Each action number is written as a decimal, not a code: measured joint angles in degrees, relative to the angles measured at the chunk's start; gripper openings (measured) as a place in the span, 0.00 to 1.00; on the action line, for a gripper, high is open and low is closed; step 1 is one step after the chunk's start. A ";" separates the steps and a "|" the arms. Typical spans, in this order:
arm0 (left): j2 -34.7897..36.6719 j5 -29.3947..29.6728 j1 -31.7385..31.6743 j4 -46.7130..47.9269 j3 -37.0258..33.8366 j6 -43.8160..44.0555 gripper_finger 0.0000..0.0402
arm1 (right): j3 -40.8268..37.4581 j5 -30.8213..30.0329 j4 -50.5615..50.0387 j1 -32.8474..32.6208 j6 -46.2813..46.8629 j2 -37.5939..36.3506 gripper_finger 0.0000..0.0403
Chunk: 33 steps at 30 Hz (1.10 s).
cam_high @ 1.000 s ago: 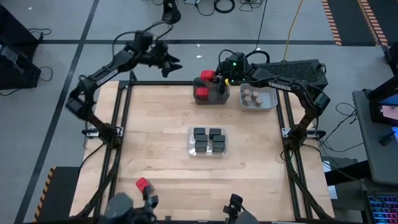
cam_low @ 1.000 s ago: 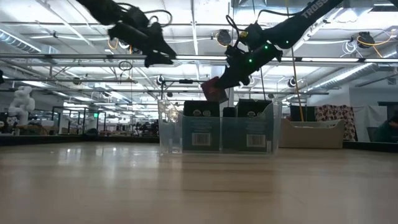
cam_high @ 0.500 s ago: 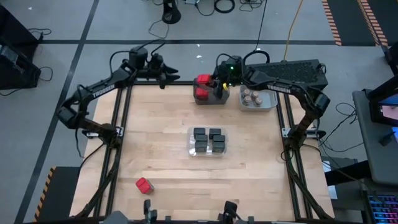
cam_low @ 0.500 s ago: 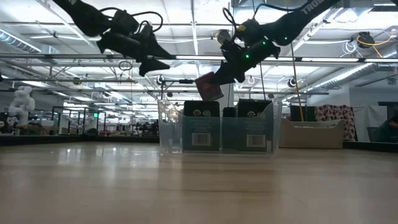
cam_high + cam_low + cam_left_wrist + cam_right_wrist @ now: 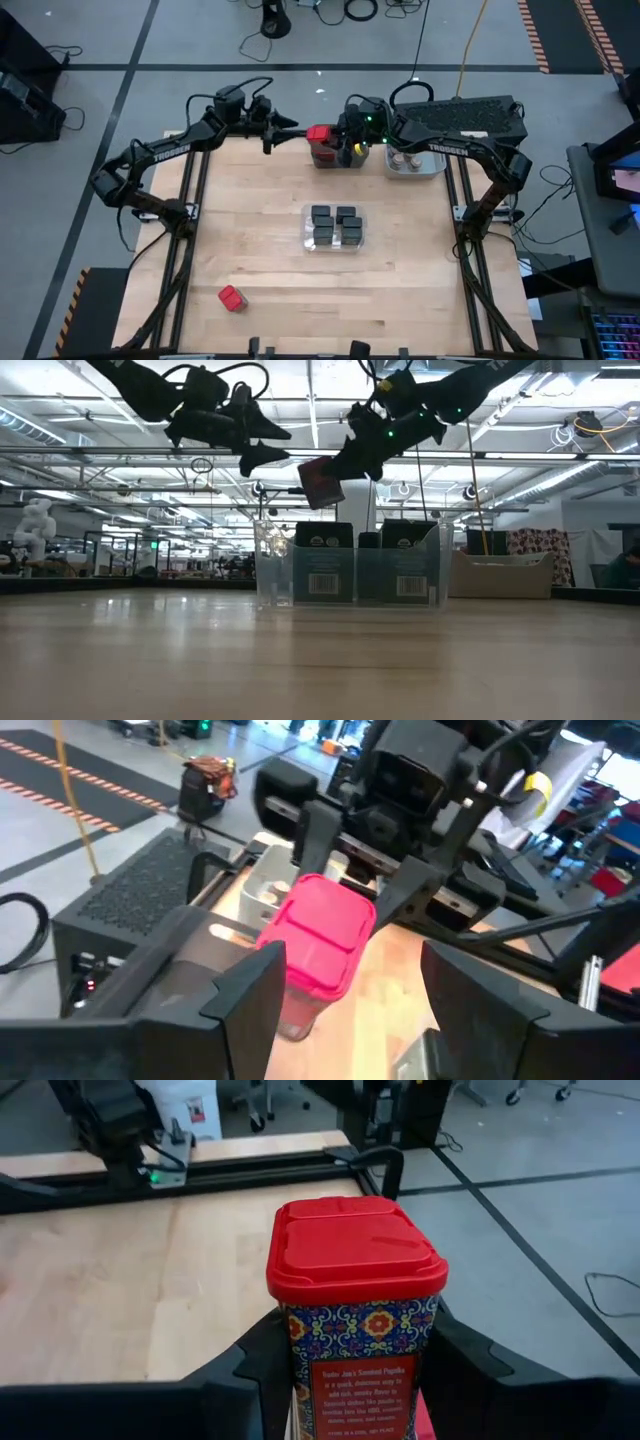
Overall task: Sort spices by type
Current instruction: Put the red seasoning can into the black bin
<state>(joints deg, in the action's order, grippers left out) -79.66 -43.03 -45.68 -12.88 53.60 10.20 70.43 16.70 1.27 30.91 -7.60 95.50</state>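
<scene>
A red-topped spice box [image 5: 319, 132] hangs high over the table's far edge, with my right gripper [image 5: 336, 136] shut on it. Its red lid [image 5: 318, 942] faces my left gripper [image 5: 287, 134], which is open just left of it, fingers apart and level, touching nothing. In the low view the box [image 5: 320, 480] is tilted, well above the bins. Black spice boxes [image 5: 335, 226] stand in the clear bin [image 5: 306, 240] at mid-table. Tan-lidded jars [image 5: 404, 157] sit in the light grey bin [image 5: 437, 165]. Another red-topped box [image 5: 232, 298] lies on the table at the near left. My right gripper pinches the patterned body [image 5: 305, 1348] of the red-topped box below its lid, one finger on each opposite side. The fingers come from the table's right, slanting slightly down, and lie along the box. The box is lifted clear and tilted, its lid pointing toward the left arm.
The dark grey bin [image 5: 345, 157] stands at the far edge below my right gripper, next to the light grey bin. Black frame rails [image 5: 195, 190] run along the table's sides. Bare wood lies between the clear bin and the loose box.
My right gripper has carried the red-topped box up and toward the table's left, away from the dark grey bin. My left gripper has come down and toward the box from beyond the far edge, tipping closer to level. Neither gripper's opening has changed.
</scene>
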 joint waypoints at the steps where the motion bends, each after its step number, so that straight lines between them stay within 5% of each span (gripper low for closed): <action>1: 0.00 0.46 0.64 -0.02 0.00 -0.04 0.59 | 0.00 -0.01 0.48 -0.31 0.41 0.00 0.39; 18: -0.02 3.85 5.05 -4.86 0.07 -6.21 0.59 | 0.00 -0.03 0.65 -3.81 1.02 0.00 0.39; 25: -0.02 12.10 6.08 -4.79 0.07 -6.90 0.60 | 0.00 -0.10 0.60 -3.82 1.19 0.00 0.39; 33: -0.02 14.52 8.26 -4.55 0.07 -11.79 0.76 | 0.00 -0.08 0.62 -3.82 1.17 0.00 0.39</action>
<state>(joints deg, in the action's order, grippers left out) -79.68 -28.51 -37.42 -17.43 53.67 -1.59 70.43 16.62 1.89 27.09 -6.44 95.50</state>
